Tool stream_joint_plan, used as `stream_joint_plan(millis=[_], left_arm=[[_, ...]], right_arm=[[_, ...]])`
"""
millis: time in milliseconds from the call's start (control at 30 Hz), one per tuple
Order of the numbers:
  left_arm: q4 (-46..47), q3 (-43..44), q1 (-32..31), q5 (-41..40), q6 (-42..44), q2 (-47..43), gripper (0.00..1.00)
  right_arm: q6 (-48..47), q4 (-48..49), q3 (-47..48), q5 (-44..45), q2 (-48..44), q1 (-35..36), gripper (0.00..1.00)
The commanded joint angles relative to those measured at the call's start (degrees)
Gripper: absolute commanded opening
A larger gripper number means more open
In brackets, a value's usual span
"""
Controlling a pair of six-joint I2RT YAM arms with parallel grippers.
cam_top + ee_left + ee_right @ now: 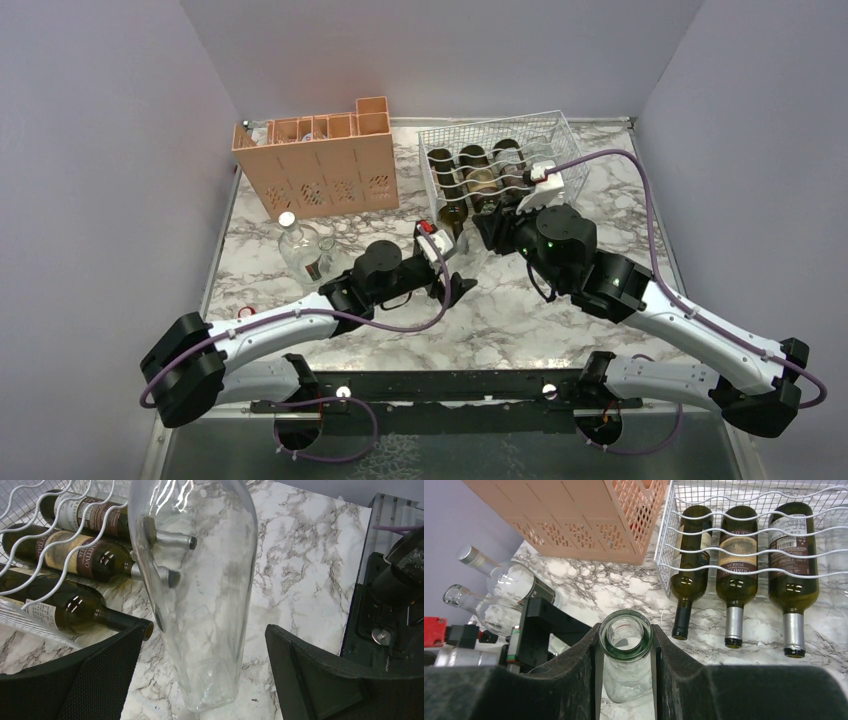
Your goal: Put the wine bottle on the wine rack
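The wine bottle (626,633) is clear glass with an open mouth and stands upright on its base. My right gripper (626,647) is shut on its neck just under the rim. My left gripper (202,640) is open, one finger (100,680) on each side of the bottle's upper body without touching it. The white wire wine rack (560,130) stands just behind, with three dark bottles (736,555) lying in its cradles, necks toward me. In the top view both grippers meet in front of the rack near its left end (432,160).
A peach-orange plastic crate (320,165) stands at the back left, close beside the rack. Two clear glass bottles (298,245) sit behind my left arm, seen also in the right wrist view (509,582). The marble table (520,320) ends at purple walls.
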Motion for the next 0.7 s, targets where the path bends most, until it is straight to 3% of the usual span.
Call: stream_joint_plan(millis=[0, 133, 400, 500, 667], left_arm=[[5.7, 3.3, -0.1, -2.7, -3.1, 3.1, 0.99], [7.1, 3.9, -0.1, -5.4, -3.2, 5.6, 0.96], [7.8, 4.2, -0.4, -6.5, 0.5, 8.1, 0.72], [7.9, 4.5, -0.5, -5.0, 3.0, 8.6, 0.51], [7.9, 5.5, -0.5, -2.7, 11.1, 8.3, 0.03]], right_arm=[[3.6, 2.4, 2.9, 1.4, -1.6, 0.0, 0.06], [4.9, 1.8, 3.1, 1.7, -1.4, 0.0, 0.06], [6.0, -0.7, 3.5, 3.1, -2.6, 0.0, 0.07], [6.4, -1.7, 3.7, 3.0, -3.2, 0.0, 0.09], [5.0, -4.3, 3.6, 0.0, -4.9, 0.0, 0.42]])
